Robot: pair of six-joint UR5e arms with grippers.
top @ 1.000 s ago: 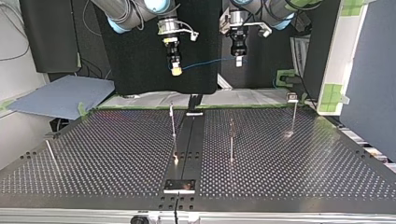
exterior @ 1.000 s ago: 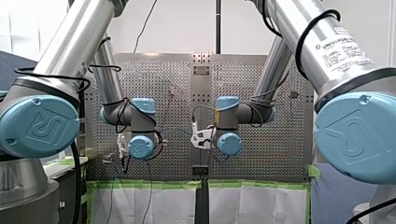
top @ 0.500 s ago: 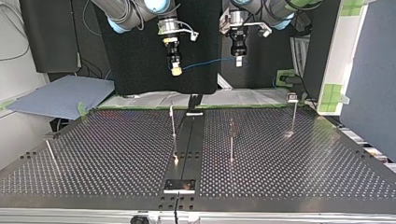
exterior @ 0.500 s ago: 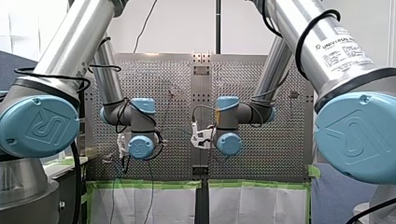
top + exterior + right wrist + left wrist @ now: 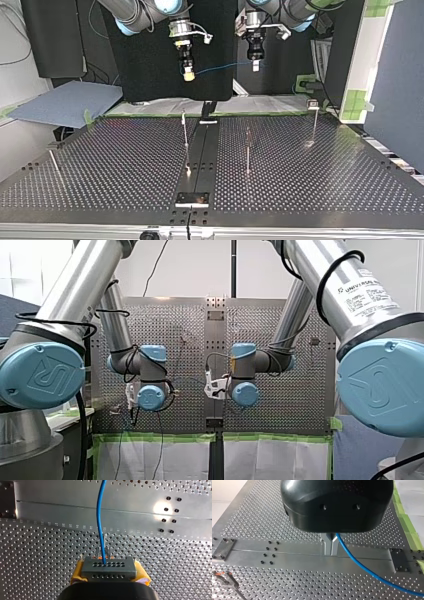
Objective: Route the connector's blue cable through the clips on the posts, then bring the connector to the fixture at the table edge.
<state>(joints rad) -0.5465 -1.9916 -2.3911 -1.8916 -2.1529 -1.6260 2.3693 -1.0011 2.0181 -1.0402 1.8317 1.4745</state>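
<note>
Gripping the connector (image 5: 108, 567) across its ends between the yellow pads (image 5: 78, 573) of my right tool (image 5: 109, 573), well above the bench (image 5: 125, 165). Trailing the blue cable (image 5: 222, 67) from its face, nearly level, across to my left tool (image 5: 255, 65). Pinching that cable there between metal fingers (image 5: 326, 547) pressed together on it. Not yet threaded through any clip (image 5: 313, 104) on the thin posts (image 5: 247, 155), standing well apart below. Judged as the carry toward the first post, with all the routing and the delivery at the bench edge left to do. Could miss the clip, small atop so slender a post, and shove the post aside instead of seating the cable. Could strain the wire at the connector's face if drawn taut between both tools. Could slide or kink it in the bare metal pinch if dragged sideways. Could snag the slack on a neighbouring post while coming down.
</note>
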